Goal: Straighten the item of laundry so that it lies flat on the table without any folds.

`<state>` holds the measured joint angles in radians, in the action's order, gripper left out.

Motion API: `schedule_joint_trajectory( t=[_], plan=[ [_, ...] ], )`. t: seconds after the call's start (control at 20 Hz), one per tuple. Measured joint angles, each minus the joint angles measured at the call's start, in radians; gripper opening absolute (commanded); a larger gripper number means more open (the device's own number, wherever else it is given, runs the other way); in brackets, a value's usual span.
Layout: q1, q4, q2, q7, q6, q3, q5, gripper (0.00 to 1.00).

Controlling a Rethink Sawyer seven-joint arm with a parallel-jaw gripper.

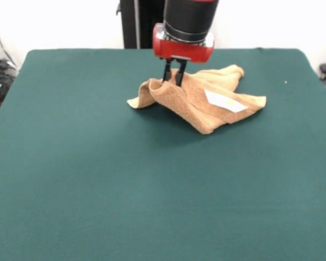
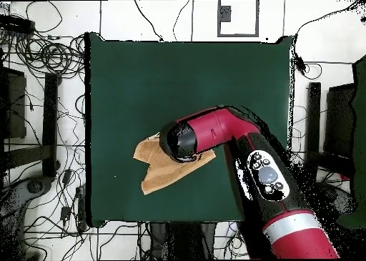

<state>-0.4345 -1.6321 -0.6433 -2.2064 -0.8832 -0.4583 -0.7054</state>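
The orange-tan towel (image 1: 206, 98) lies crumpled on the far middle of the green table (image 1: 98, 174), with folds and a white label (image 1: 224, 101) facing up. My gripper (image 1: 173, 81) comes straight down on the towel's left part and is shut on a raised ridge of cloth, which it holds up in a small peak. In the overhead view the towel (image 2: 161, 171) shows partly under the red arm (image 2: 214, 133). The gripper's tips are hidden there by the arm's head.
The robot's black pedestal (image 1: 136, 24) stands behind the table's far edge. Cables and dark equipment (image 2: 43, 94) lie on the floor all round the table (image 2: 143, 72).
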Motion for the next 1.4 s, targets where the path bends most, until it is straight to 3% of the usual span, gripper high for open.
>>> schedule_joint_trajectory(
  t=[0.35, 0.55, 0.8, 1.4],
  plan=[
    [-0.064, 0.106, 0.120, 0.001, -0.221, -0.016, 0.065, 0.00],
    [-0.086, 0.164, 0.176, 0.005, -0.285, -0.034, 0.064, 0.00],
    [-0.099, 0.219, 0.224, 0.041, -0.323, -0.045, 0.062, 0.00],
    [-0.126, 0.320, 0.295, 0.288, -0.351, -0.061, 0.063, 0.00]
  ],
)
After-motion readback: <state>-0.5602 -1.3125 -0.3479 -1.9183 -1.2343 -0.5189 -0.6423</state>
